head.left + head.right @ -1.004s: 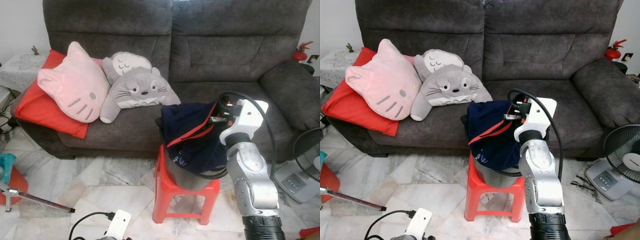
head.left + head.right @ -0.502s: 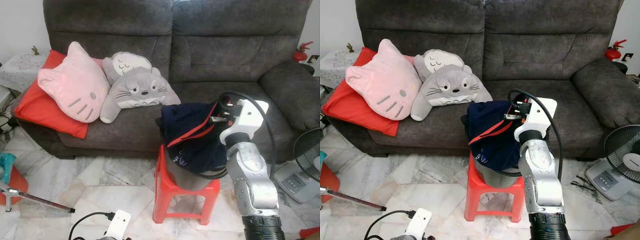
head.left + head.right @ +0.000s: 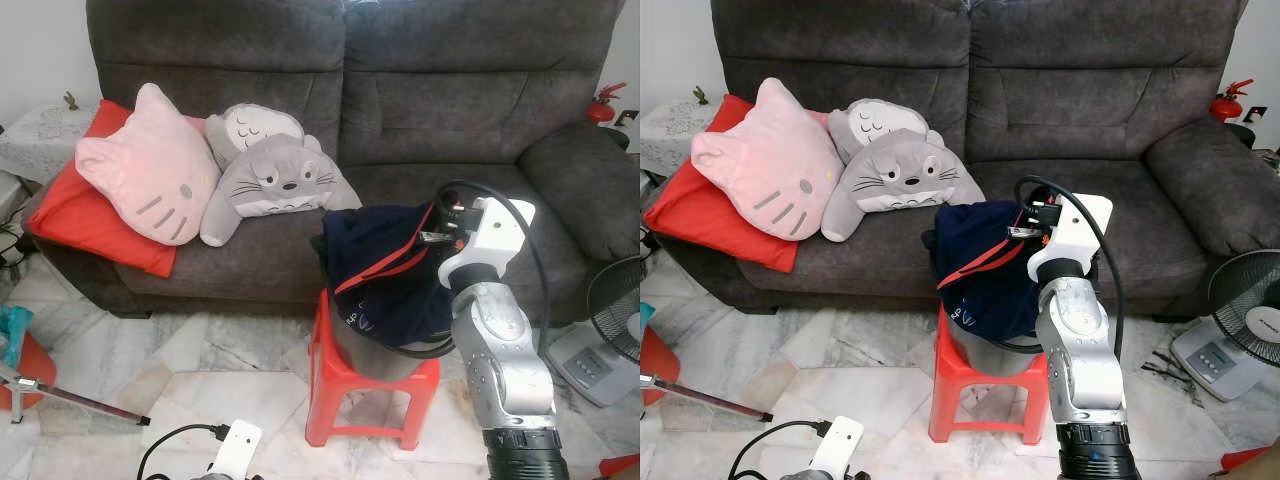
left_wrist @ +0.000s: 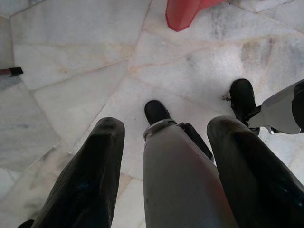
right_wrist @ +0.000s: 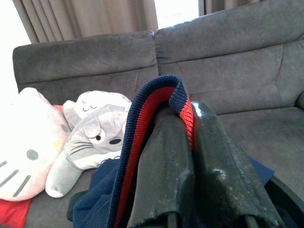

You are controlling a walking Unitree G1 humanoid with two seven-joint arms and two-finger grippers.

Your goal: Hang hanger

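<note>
Nothing has moved — our right claw (image 5: 190,156) stays pinched on the navy shirt's red-striped collar (image 5: 156,102), above the metal bucket (image 3: 375,355).

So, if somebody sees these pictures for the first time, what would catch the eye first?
Probably the right gripper, its fingers shut on the red-and-navy ribbed edge of a navy garment heaped in a metal bucket on a red plastic stool. Behind, on the grey sofa, a pink cat cushion leans beside a grey Totoro plush. The left gripper hangs open over the marble floor.
</note>
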